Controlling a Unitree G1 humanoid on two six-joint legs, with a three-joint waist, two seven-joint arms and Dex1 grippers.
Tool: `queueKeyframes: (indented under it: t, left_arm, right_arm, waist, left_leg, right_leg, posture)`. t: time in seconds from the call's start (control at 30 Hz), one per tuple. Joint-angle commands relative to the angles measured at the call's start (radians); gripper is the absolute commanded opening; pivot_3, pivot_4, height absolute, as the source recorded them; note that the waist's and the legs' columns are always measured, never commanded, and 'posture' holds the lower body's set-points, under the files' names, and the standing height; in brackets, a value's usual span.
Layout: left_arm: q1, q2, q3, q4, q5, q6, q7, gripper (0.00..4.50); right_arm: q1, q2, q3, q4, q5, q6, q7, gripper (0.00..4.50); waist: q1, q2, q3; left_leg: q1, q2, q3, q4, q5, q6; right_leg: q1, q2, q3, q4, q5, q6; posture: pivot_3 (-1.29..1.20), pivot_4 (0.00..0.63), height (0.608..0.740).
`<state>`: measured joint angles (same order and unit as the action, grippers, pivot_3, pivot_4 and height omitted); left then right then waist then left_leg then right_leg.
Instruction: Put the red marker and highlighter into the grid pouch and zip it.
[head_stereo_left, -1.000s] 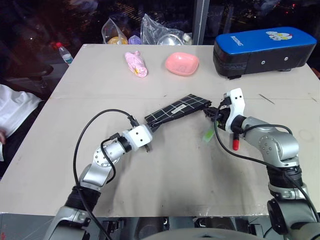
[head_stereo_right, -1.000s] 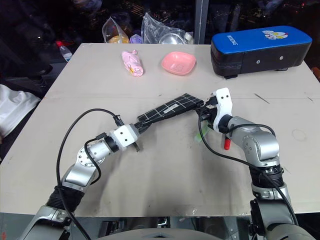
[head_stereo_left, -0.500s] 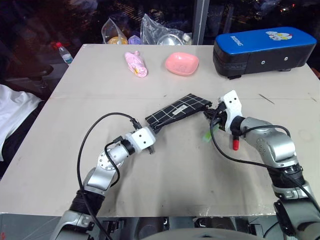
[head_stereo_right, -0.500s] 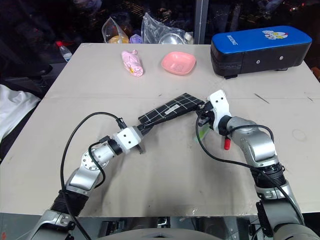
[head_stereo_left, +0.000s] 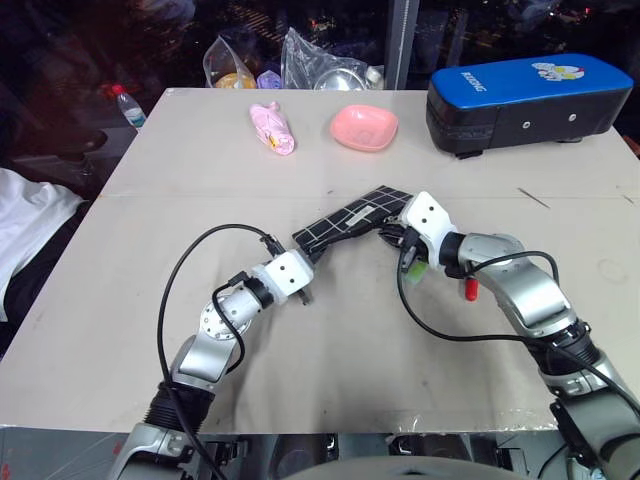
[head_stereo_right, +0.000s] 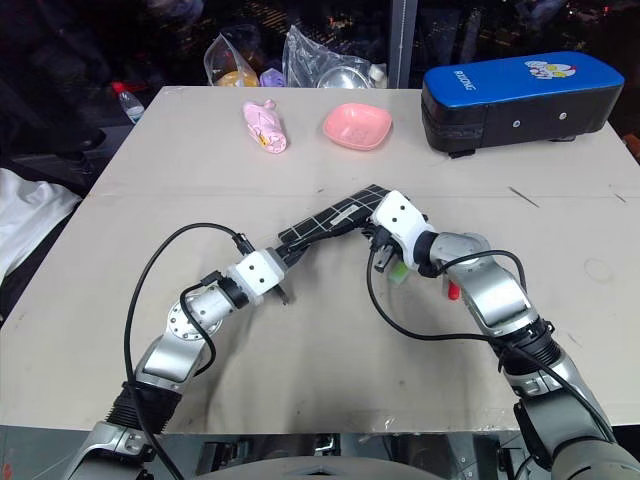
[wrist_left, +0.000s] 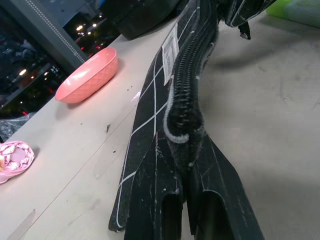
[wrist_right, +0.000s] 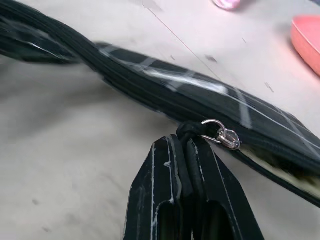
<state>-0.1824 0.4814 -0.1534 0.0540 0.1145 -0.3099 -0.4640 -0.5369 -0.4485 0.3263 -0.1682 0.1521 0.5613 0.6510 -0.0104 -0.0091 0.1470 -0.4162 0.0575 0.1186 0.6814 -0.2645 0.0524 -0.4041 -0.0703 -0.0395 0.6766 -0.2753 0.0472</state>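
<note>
Grid pouch (head_stereo_left: 350, 222): long axis diagonal, between both grippers. Left gripper (head_stereo_left: 303, 258) clamps its near end; right gripper (wrist_right: 186, 150) pinches the zipper pull (wrist_right: 192, 131). Contents hidden.

- Both arms (head_stereo_left: 215, 335) are silver-grey metal, built from rounded joint housings.
- White blocky wrist housings (head_stereo_left: 285, 272) sit behind each gripper.
- Black cables (head_stereo_left: 175, 290) loop loosely along each arm.
- Fingers (wrist_right: 165, 200) are flat, black, scuffed.

Lab-like: bare test table (head_stereo_left: 150, 330), dark surroundings, stray clutter.
</note>
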Motion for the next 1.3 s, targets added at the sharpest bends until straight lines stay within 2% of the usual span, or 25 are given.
queueKeyframes:
  t: [0.03,0.3,0.57,0.7,0.8,0.83,0.9,0.93,1.17,1.3]
  left_arm:
    - [-0.003,-0.016,0.021,-0.06,0.011,0.013,0.03,0.0]
    - [-0.012,-0.036,0.011,-0.068,0.031,0.032,0.042,0.0]
    - [-0.038,-0.055,-0.007,-0.054,0.042,0.041,0.036,0.0]
    - [-0.038,-0.069,-0.005,-0.053,0.047,0.047,0.046,0.0]
    - [-0.032,-0.073,0.0,-0.054,0.047,0.049,0.049,0.0]
    - [-0.029,-0.073,0.003,-0.054,0.046,0.049,0.049,0.0]
    - [-0.024,-0.072,0.007,-0.055,0.045,0.047,0.046,0.0]
    - [-0.022,-0.071,0.009,-0.056,0.044,0.047,0.045,0.0]
    - [-0.021,-0.064,0.016,-0.054,0.035,0.046,0.037,0.0]
    - [-0.022,-0.059,0.019,-0.05,0.029,0.043,0.03,0.0]
  right_arm:
    - [-0.024,0.016,0.015,-0.058,-0.007,-0.025,0.03,0.04]
    - [-0.046,0.067,0.054,-0.083,-0.022,-0.018,0.061,0.04]
    - [-0.089,0.163,0.141,-0.089,-0.046,-0.01,0.07,0.04]
    - [-0.09,0.156,0.136,-0.08,-0.041,-0.023,0.1,0.04]
    - [-0.067,0.105,0.082,-0.09,-0.02,-0.038,0.132,0.82]
    - [-0.055,0.093,0.059,-0.093,-0.022,-0.036,0.118,1.22]
    - [-0.022,0.05,0.009,-0.107,-0.007,-0.027,0.121,2.35]
    - [-0.006,0.03,-0.013,-0.118,0.007,-0.018,0.132,2.64]
    - [0.096,-0.066,-0.159,-0.176,0.08,0.046,0.132,2.64]
    - [0.138,-0.062,-0.236,-0.191,0.102,0.057,0.079,2.64]
  waist:
    - [0.0,0.0,0.0]
    - [-0.001,0.0,0.0]
    - [0.0,0.0,0.0]
    - [0.0,0.0,0.0]
    - [0.0,0.0,0.0]
    - [0.0,0.0,0.0]
    - [0.0,0.0,0.0]
    - [0.001,0.0,0.0]
    - [-0.001,0.0,0.0]
    - [0.0,-0.001,0.0]
  left_leg:
    - [0.0,0.0,0.0,0.0,0.0,0.0]
    - [0.0,0.0,0.0,0.0,0.0,0.0]
    - [0.0,0.0,0.0,0.0,0.0,0.0]
    - [0.0,0.0,0.0,0.0,0.0,0.0]
    - [0.0,0.0,-0.001,0.0,0.0,0.0]
    - [0.0,0.0,-0.001,0.0,0.0,0.0]
    - [0.0,0.0,-0.001,0.0,0.0,0.0]
    - [0.0,0.0,-0.001,0.0,0.0,0.0]
    - [0.0,0.0,-0.001,0.0,0.0,0.0]
    - [0.0,0.0,-0.001,-0.001,0.0,0.0]
  right_leg:
    - [0.0,0.0,0.0,0.0,0.0,0.0]
    - [0.0,0.0,0.0,0.0,0.0,0.0]
    - [0.0,0.0,0.0,0.0,0.0,0.0]
    - [0.0,0.0,0.0,0.0,0.0,0.0]
    - [0.0,0.0,-0.001,0.0,0.0,0.0]
    - [0.0,0.0,-0.001,0.0,0.0,0.0]
    - [0.0,0.0,-0.001,0.0,0.0,0.0]
    - [0.0,0.0,-0.001,0.0,0.0,0.0]
    - [0.0,0.0,-0.001,0.0,0.0,0.0]
    - [0.0,0.0,-0.001,-0.001,0.0,0.0]
  posture:
    - [0.0,0.15,0.74]
    - [0.0,0.15,0.74]
    - [0.0,0.15,0.74]
    - [0.0,0.15,0.74]
    - [0.0,0.15,0.74]
    - [0.0,0.15,0.74]
    - [0.0,0.15,0.74]
    - [0.0,0.15,0.74]
    - [0.0,0.15,0.74]
    - [0.0,0.15,0.74]
